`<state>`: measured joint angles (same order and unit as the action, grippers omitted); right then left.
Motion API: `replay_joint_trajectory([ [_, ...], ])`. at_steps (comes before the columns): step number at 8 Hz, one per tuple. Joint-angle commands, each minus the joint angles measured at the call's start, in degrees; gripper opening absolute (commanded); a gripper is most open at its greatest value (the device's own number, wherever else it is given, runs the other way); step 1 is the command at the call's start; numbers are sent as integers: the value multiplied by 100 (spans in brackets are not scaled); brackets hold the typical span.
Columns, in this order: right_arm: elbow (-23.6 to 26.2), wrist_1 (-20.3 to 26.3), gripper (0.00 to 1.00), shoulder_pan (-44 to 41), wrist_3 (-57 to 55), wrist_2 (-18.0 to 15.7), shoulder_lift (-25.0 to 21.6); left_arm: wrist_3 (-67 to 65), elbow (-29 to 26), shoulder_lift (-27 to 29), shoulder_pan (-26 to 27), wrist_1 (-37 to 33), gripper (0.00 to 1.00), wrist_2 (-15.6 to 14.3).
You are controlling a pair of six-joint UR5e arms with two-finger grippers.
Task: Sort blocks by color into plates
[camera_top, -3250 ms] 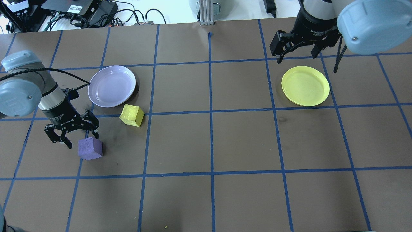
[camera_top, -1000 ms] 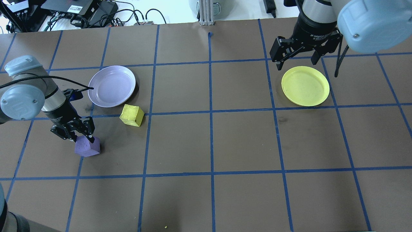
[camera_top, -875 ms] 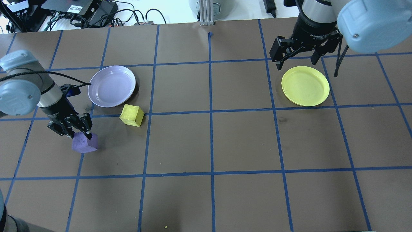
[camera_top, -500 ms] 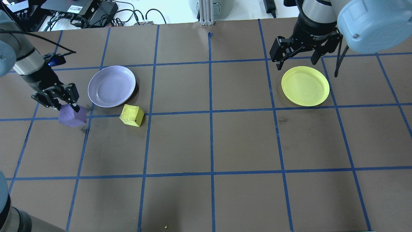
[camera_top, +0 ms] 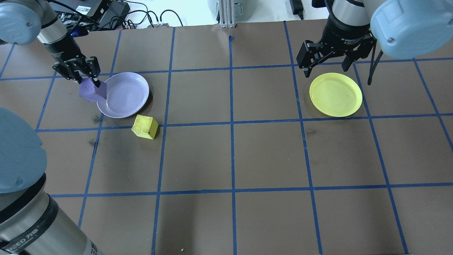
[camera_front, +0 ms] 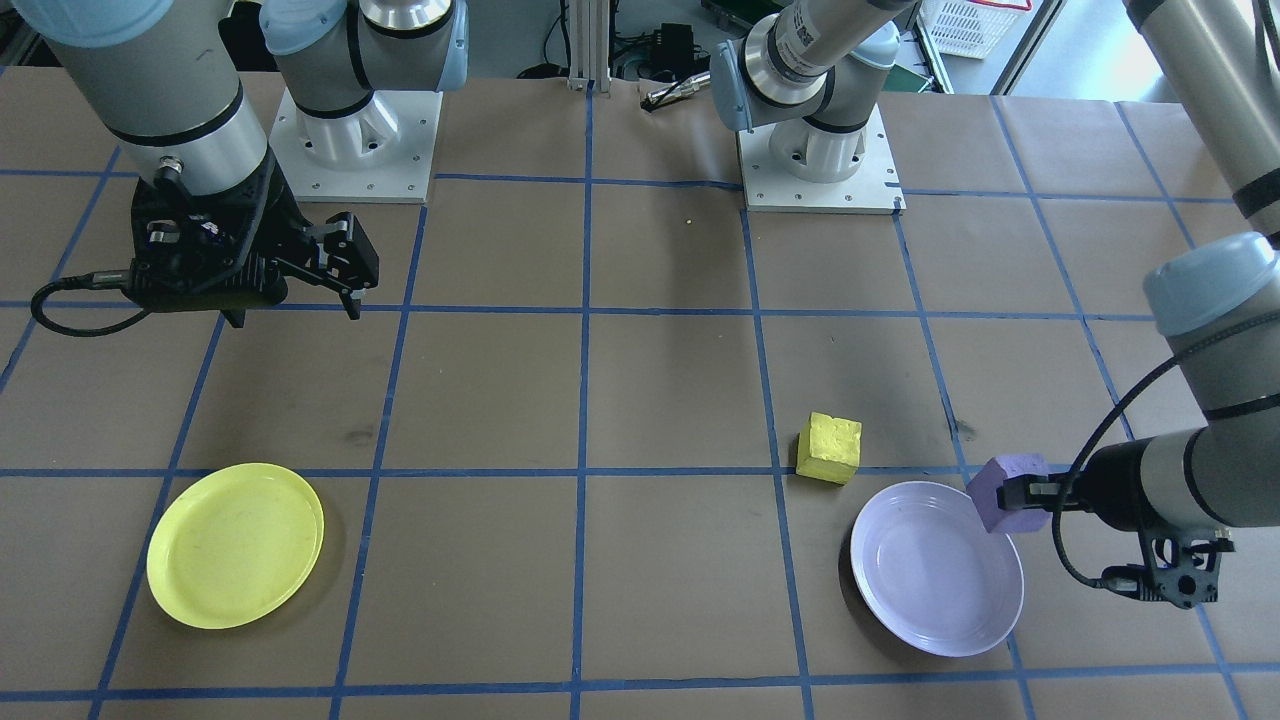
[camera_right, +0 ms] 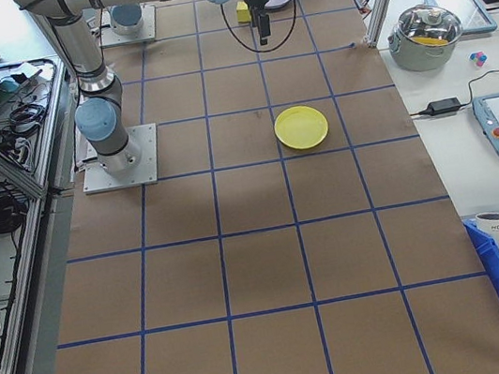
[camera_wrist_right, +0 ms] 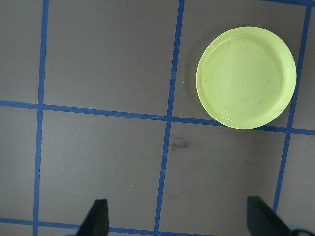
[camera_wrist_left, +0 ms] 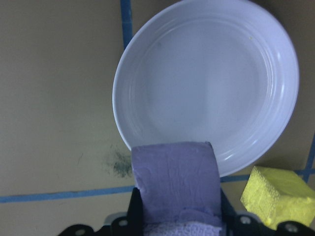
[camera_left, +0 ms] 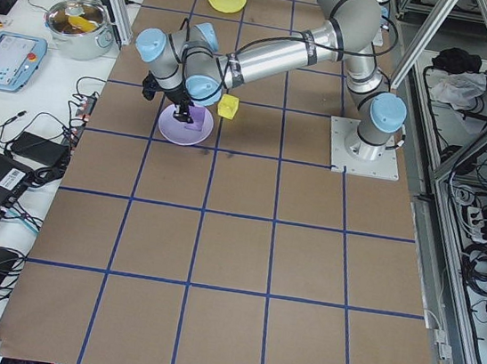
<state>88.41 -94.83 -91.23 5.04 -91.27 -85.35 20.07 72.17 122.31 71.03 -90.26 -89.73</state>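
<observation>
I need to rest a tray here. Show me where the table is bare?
Bare: the wide stretch between the lavender plate and yellow plate, and all the near rows. Crowded: the left gripper, purple block and yellow block cluster.

Bench (camera_top: 269, 156): dull brown surface, ruled into large squares by blue tape lines (camera_top: 232, 156), with a few dark smudges. Purple block (camera_top: 92, 91) is matte violet and the lavender plate (camera_top: 124, 92) is paler; yellow block (camera_top: 144, 126) and yellow plate (camera_top: 336, 94) are both bright yellow. Both arms are silver-grey with pale blue joint caps (camera_top: 407, 26), and both grippers are black: left gripper (camera_top: 78, 69), right gripper (camera_top: 327, 53).
</observation>
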Motion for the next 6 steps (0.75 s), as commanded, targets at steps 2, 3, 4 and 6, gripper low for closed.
replay_joint_trajectory([
  [2,9,0,100,0,-3,4,27,-30,-177,390,139,369,24,-1],
  [3,9,-9,100,0,6,4,27,-47,-177,416,148,700,28,16],
  [4,9,-9,100,0,-3,4,27,-48,-177,416,148,773,61,17],
  [6,9,-9,100,0,-3,4,27,-47,-169,416,157,765,85,17],
])
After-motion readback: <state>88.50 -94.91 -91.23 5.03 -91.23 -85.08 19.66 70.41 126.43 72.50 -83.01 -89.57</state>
